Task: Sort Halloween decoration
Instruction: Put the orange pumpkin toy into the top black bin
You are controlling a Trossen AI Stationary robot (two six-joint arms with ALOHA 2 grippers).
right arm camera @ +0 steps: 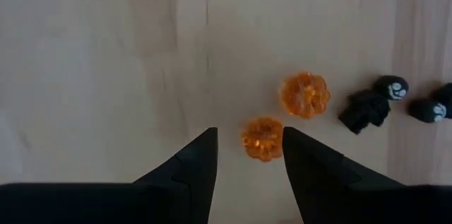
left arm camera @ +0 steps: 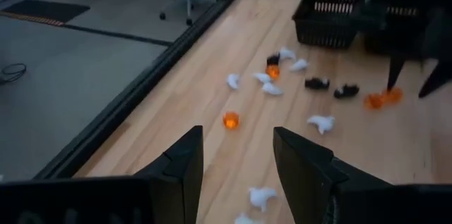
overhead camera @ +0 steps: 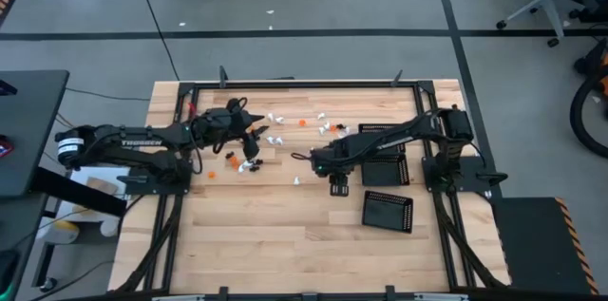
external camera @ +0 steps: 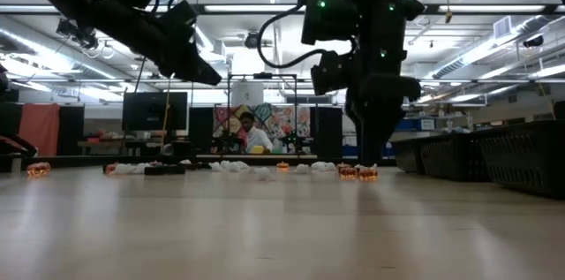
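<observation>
The right gripper (right arm camera: 248,155) points straight down, fingers apart around a ribbed translucent orange pumpkin piece (right arm camera: 262,138); the left gripper (left arm camera: 239,155) hovers open.

Pale matt wood table (overhead camera: 285,235) (translucent glossy pumpkins (right arm camera: 304,95))

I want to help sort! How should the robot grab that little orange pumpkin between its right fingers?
Grip the pumpkin by its round sides, coming straight down from above. It lies flat on the table and the open right end effector already straddles it, clear of its neighbour.

orange pumpkins (right arm camera: 304,95), black figurines (right arm camera: 365,110), black trays (overhead camera: 387,210)
</observation>
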